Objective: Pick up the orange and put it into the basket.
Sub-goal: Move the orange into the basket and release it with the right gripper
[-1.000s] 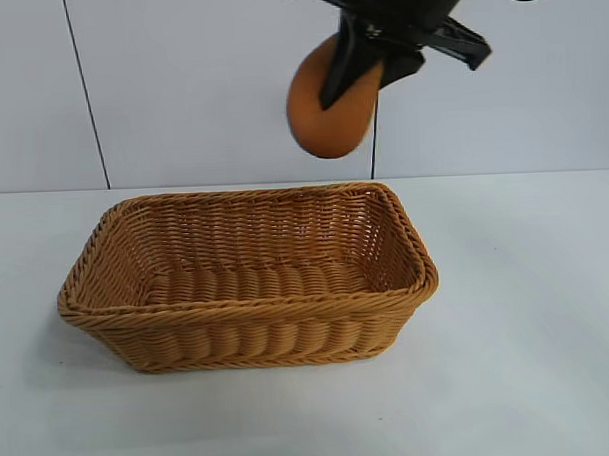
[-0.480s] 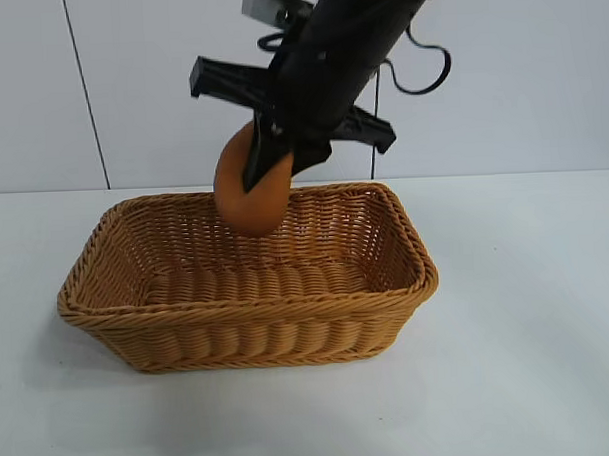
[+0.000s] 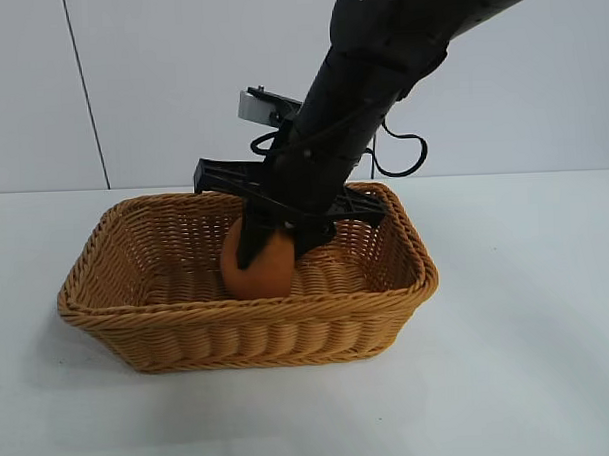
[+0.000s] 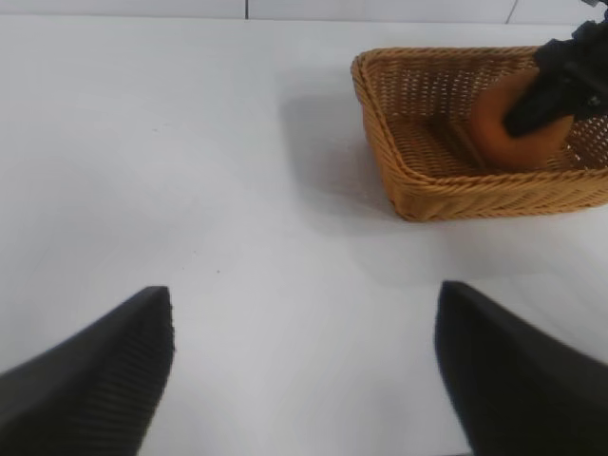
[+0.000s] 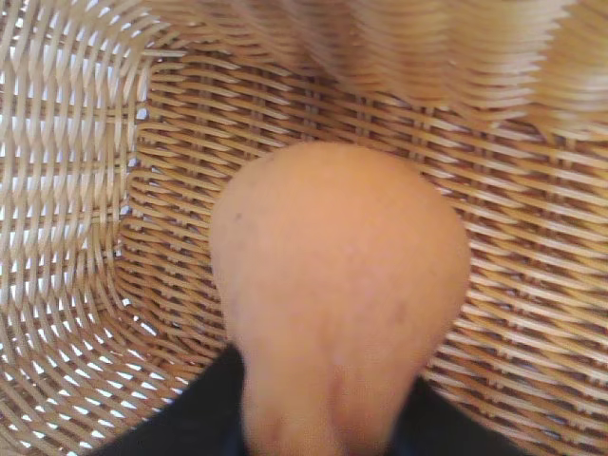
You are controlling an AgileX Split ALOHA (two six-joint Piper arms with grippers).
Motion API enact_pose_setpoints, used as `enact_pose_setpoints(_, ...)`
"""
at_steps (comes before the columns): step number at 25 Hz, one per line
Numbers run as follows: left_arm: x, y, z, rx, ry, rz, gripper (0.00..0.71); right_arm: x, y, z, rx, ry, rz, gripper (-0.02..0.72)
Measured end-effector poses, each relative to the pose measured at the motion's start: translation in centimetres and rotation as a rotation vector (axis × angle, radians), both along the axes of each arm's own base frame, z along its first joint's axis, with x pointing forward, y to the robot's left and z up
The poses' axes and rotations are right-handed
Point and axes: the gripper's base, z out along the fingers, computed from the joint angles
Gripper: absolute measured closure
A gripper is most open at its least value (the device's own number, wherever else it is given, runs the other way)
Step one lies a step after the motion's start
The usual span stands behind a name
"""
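Note:
The orange [image 3: 256,270] is a matte orange-brown fruit being let go inside the tan wicker basket [image 3: 118,320], on its floor. My right gripper [image 3: 270,244] is opening to let go of the orange, its black fingers on both sides. In the right wrist view the orange [image 5: 337,285] fills the middle, with the basket's woven floor [image 5: 532,323] close behind it. The left wrist view shows the basket [image 4: 427,195] and the orange [image 4: 503,128] far off. My left gripper [image 4: 304,370] is open and empty over the bare table, away from the basket.
The white table [image 3: 529,360] spreads all around the basket. A pale wall [image 3: 179,82] stands behind. The right arm [image 3: 379,75] slants down from the upper right into the basket.
My right gripper has carried the orange down and to the left, from high above the basket's back right rim to inside the basket on its floor.

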Motion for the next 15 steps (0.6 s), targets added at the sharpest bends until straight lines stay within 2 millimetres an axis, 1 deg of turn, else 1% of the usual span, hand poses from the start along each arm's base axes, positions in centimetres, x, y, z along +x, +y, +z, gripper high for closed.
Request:
enact_pose_setpoints(1,0.0,0.0,0.0,0.000,0.000,0.000,0.165,0.0,0.0,0.2,-0.001,-0.007,0.007,0.206)
enact_pose_setpoints(2,0.0,0.0,0.0,0.000,0.000,0.000,0.165,0.0,-0.1,0.4,-0.002,-0.015,0.011,0.150)
enact_pose_setpoints(3,0.0,0.0,0.0,0.000,0.000,0.000,0.165,0.1,-0.1,0.8,-0.007,-0.028,0.020,0.118)
enact_pose_setpoints(4,0.0,0.0,0.0,0.000,0.000,0.000,0.165,0.1,-0.1,1.2,-0.012,-0.036,0.032,0.100)
enact_pose_setpoints(6,0.0,0.0,0.0,0.000,0.000,0.000,0.165,0.3,0.0,2.4,-0.036,-0.045,0.066,0.080)
enact_pose_setpoints(10,0.0,0.0,0.0,0.000,0.000,0.000,0.165,1.0,-0.1,5.4,-0.130,-0.047,0.123,0.073)
enact_pose_setpoints(15,0.0,0.0,0.0,0.000,0.000,0.000,0.165,1.8,-1.4,9.9,-0.310,-0.075,0.132,0.073)
